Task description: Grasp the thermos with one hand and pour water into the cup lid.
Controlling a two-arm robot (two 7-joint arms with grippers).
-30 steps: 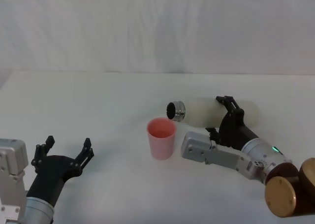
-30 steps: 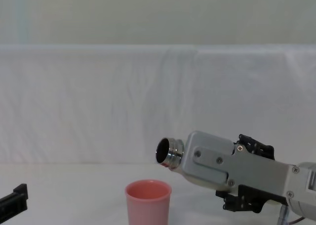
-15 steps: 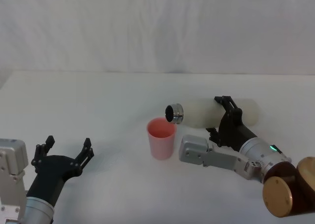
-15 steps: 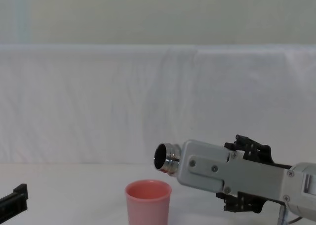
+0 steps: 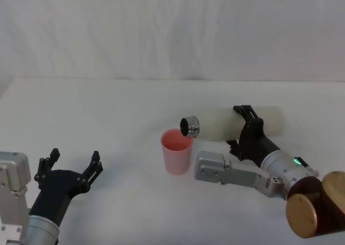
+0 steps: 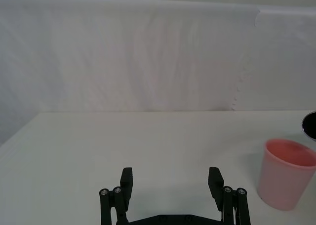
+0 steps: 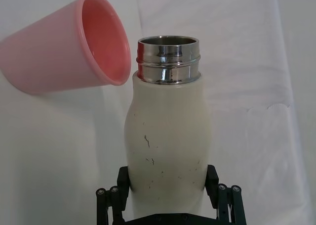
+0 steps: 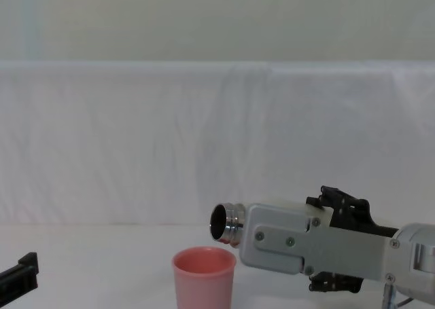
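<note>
The cream-white thermos (image 5: 221,125) lies nearly level in the air, and my right gripper (image 5: 240,127) is shut on its body. Its steel neck (image 5: 189,126) dips slightly, with the mouth just above the right rim of the pink cup lid (image 5: 176,151), which stands upright at mid table. In the right wrist view the thermos (image 7: 168,146) sits between both black fingers (image 7: 126,180), and the cup lid (image 7: 64,52) is beside the neck. The chest view shows the neck (image 8: 225,223) over the cup lid (image 8: 204,278). My left gripper (image 5: 74,156) rests open at the near left, holding nothing.
A white cloth covers the table (image 5: 108,110), with a white backdrop behind. My right arm's grey segment (image 5: 221,169) hangs low, just right of the cup lid. A brown round joint (image 5: 312,212) is at the near right. The left wrist view shows the cup lid (image 6: 287,180) at the right edge.
The thermos has tilted further, its mouth dropping and sliding left toward the cup lid's rim. The right arm's grey segment sank with it. The left gripper stayed still.
</note>
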